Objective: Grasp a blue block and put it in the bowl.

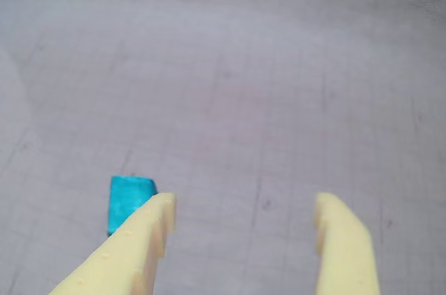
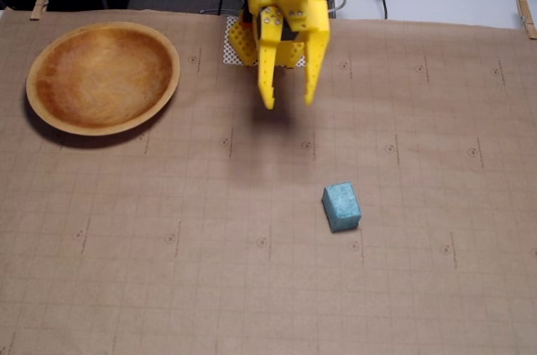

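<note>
Gridded mat (image 2: 252,288) under bowl (image 2: 46,116), blue block (image 2: 342,206)

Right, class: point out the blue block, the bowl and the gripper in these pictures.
blue block (image 2: 342,206): fixed view, on its top face.
bowl (image 2: 50,117): fixed view, on its lighter near rim.
gripper (image 2: 289,101): fixed view, midway between the open yellow fingertips.

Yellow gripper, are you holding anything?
No. The yellow gripper is open and empty; the blue block lies on the paper, apart from it.

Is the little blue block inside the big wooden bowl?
No, in the fixed view the small light-blue foam block lies on the brown paper, well apart from the round wooden bowl.
</note>
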Robot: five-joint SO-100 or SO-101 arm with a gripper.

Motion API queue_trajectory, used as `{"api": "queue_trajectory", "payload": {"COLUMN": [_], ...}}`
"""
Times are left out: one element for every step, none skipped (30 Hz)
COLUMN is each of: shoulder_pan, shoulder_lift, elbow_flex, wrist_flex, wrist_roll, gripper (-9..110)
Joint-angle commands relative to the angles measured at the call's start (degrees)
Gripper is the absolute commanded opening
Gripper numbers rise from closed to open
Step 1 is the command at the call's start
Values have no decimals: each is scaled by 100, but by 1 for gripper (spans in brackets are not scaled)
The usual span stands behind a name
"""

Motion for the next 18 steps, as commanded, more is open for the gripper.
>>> {"api": "queue_trajectory", "payload": {"shoulder_pan": [-439, -563, -633, -703, -773, -835, -888, -932, -967, -1002, -1028, -1046, -1063, -1063, -1063, -1063, -1063, -1072], "shoulder_lift": [-18, -26, -35, -35, -35, -35, -35, -35, -35, -35, -35, -35, -35, -35, -35, -35, -62, -105], "elbow_flex": [-167, -79, -9, 105, 246, 396, 571, 800, 1028, 1257, 1485, 1670, 1846, 1978, 2074, 2162, 2171, 2171], "wrist_flex": [-369, -510, -615, -756, -932, -1116, -1336, -1626, -1890, -2171, -2443, -2689, -2971, -3190, -3366, -3507, -3586, -3577], "wrist_roll": [44, 44, 44, 44, 62, 123, 220, 360, 492, 562, 624, 659, 659, 659, 659, 659, 659, 659], "gripper": [36, 39, 41, 42, 44, 45, 46, 47, 48, 49, 49, 49, 49, 49, 49, 50, 50, 50]}}
